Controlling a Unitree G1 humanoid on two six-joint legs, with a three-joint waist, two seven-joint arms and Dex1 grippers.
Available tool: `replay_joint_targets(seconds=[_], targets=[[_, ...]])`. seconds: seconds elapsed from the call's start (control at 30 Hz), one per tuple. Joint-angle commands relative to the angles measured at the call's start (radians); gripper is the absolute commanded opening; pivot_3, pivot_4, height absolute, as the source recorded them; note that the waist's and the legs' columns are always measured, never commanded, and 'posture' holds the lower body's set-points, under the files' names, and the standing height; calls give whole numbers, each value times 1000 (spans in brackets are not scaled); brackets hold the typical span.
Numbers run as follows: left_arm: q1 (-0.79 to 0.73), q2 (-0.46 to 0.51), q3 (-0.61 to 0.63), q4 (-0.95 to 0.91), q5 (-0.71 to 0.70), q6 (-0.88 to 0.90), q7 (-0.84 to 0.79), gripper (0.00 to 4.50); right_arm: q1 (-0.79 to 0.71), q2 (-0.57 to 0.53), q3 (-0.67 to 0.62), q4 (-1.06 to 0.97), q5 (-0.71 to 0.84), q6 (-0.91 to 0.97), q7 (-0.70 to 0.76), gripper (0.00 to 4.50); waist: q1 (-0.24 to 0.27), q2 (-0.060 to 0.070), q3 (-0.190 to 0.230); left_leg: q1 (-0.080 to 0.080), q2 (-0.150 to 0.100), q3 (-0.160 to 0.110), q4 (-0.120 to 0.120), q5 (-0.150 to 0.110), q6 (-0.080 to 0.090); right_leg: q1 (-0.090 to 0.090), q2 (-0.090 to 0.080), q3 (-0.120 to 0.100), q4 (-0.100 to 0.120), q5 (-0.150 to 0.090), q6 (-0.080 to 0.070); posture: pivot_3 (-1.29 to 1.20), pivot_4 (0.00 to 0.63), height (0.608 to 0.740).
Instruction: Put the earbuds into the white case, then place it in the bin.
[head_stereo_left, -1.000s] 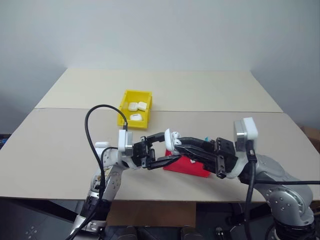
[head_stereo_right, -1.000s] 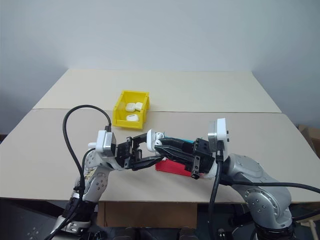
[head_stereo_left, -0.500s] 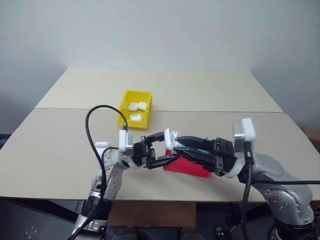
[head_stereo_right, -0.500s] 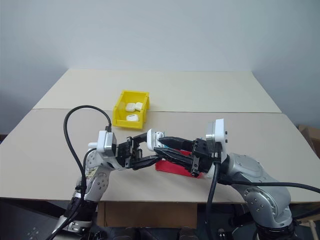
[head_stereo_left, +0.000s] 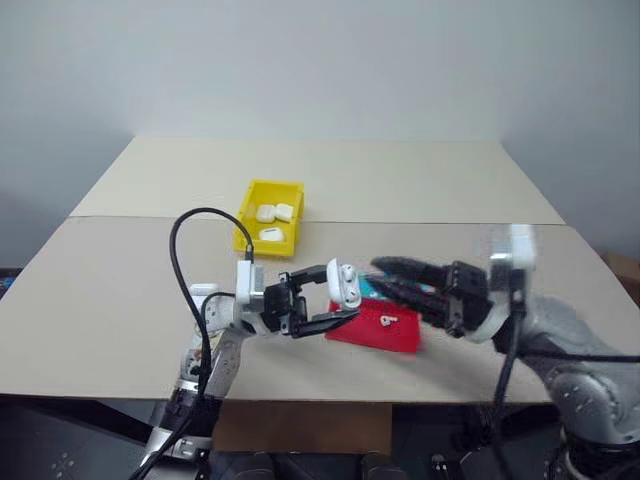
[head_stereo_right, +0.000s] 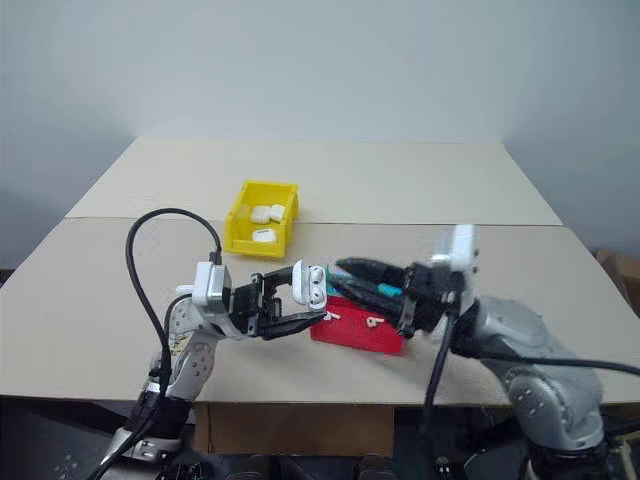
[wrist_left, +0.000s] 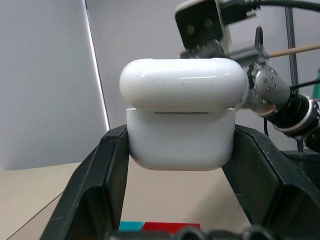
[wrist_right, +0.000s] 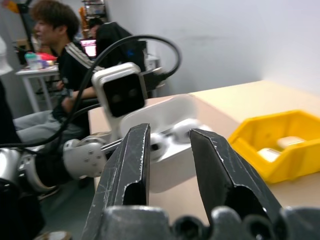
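Left eye view, read left to right. Upper left of centre: the yellow bin (head_stereo_left: 271, 217) sits on the beige table (head_stereo_left: 120, 290), already holding three closed white cases, so part of the work looks done.

Lower centre-left: the left gripper (head_stereo_left: 338, 298) is clamped on the white case (head_stereo_left: 345, 283), held off the table with its lid hinged up. From the left wrist view the case (wrist_left: 181, 110) sits squarely between the two black fingers (wrist_left: 102, 185), lid ajar. The right wrist view, looking into the open case (wrist_right: 167, 137), shows earbuds seated inside, though how many cannot be told for sure.

Centre: a red tray (head_stereo_left: 385, 330) lies just beside the held case, with two loose earbuds (head_stereo_left: 387, 320) on it; a sliver of a teal tray (head_stereo_left: 375, 290) peeks out behind it.

Right of centre: the right gripper (head_stereo_left: 385, 279) hangs above the red tray, near the case but apart from it, jaws slightly apart and empty.

Judgement: the loading step appears finished or nearly so. Left to do: shut the lid, then carry the case to the bin.
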Motion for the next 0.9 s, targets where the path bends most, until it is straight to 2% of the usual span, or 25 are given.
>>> replay_joint_targets(seconds=[0.03, 0.13, 0.3, 0.47, 0.57, 0.8, 0.9], targets=[[-26, 7, 0, -3, 25, 8, 34, 2781, -101, -59, -16, 13, 39, 32, 11, 1638, -1, 0, 0, 0, 0, 0, 0, 0, 0, 0, 0, 0, 0, 0, 0, 0, 150, 740], [-55, 5, -11, 34, 47, -7, 26, 2781, -216, -122, 51, 68, 14, 84, 60, 1638, 0, 0, 0, 0, 0, 0, 0, 0, 0, 0, 0, 0, 0, 0, 0, 0, 150, 740], [-128, -33, -16, 148, 73, -60, 1, 2781, -385, -161, 177, 158, -99, 89, 151, 53, 2, 0, 0, -1, 0, 0, 0, 0, 0, -1, 0, 0, -1, 0, 0, 0, 150, 740], [-179, -67, -9, 218, 81, -98, -2, 2781, -572, -176, 329, 198, -217, 159, 190, 17, 0, 0, 0, -2, 0, 0, 0, 0, 0, -2, 0, 0, -1, 0, 0, 0, 150, 740], [-183, -73, -5, 223, 85, -105, -1, 2781, -631, -188, 398, 186, -299, 166, 202, 17, 1, 0, 0, -3, 0, 0, 0, 0, 0, -3, 0, -1, 0, 0, 0, 0, 150, 740], [-165, -81, 8, 207, 67, -119, 2, 2781, -625, -182, 464, 164, -403, 158, 217, 17, 3, 0, 0, -3, 0, 0, 0, 0, 0, -3, 0, -1, 0, 0, 0, 0, 150, 740], [-153, -75, 15, 189, 55, -112, -2, 2781, -608, -185, 453, 169, -425, 161, 220, 17, 3, 0, 0, -3, 0, 0, 0, 0, 0, -3, -1, -1, 0, 0, 0, 0, 150, 740]])
